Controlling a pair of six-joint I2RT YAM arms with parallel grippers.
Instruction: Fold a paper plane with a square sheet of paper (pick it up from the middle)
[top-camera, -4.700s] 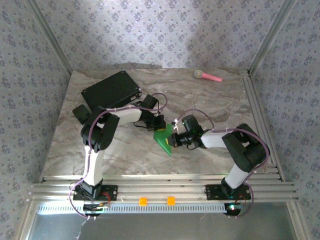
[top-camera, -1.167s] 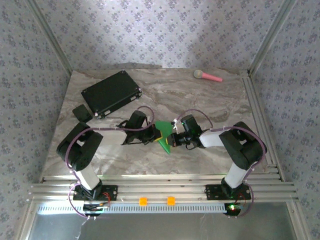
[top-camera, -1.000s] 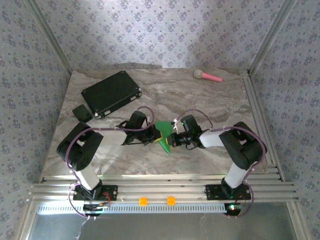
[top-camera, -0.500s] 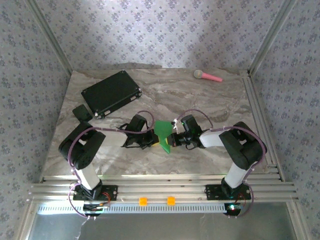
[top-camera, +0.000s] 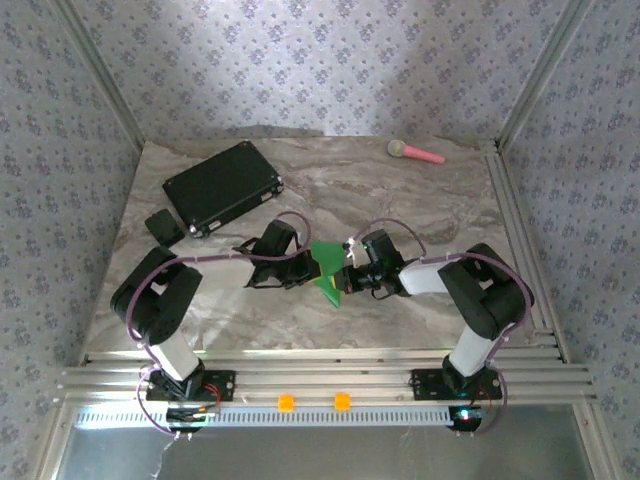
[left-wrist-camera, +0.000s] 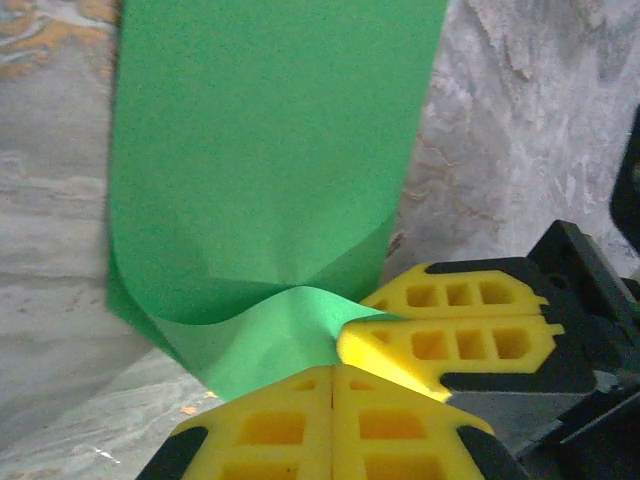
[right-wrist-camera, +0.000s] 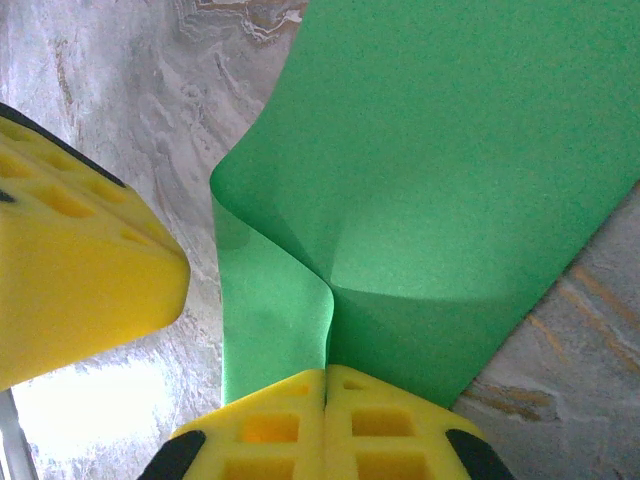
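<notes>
The green square sheet of paper (top-camera: 325, 264) is folded over itself with a pointed near end, in the middle of the marble table (top-camera: 420, 215). My right gripper (top-camera: 343, 277) comes in from the right and is shut on it. In the right wrist view the paper (right-wrist-camera: 450, 180) runs between the closed tips of the right gripper (right-wrist-camera: 326, 375). My left gripper (top-camera: 308, 270) lies low at the paper's left edge. Its jaws (left-wrist-camera: 333, 372) are pressed together with nothing between them, the paper (left-wrist-camera: 260, 150) bulging just ahead. The right gripper's fingers (left-wrist-camera: 450, 345) pinch the paper's corner there.
A black rectangular case (top-camera: 222, 184) lies at the back left, with a small black object (top-camera: 163, 227) beside it. A pink-handled microphone-like toy (top-camera: 415, 152) rests at the back right. Aluminium rails (top-camera: 320, 380) run along the near edge.
The left arm has moved a little toward the near edge and is at the paper's left side. In the last half second its gripper shifted slightly away from me. The right gripper keeps its hold.
</notes>
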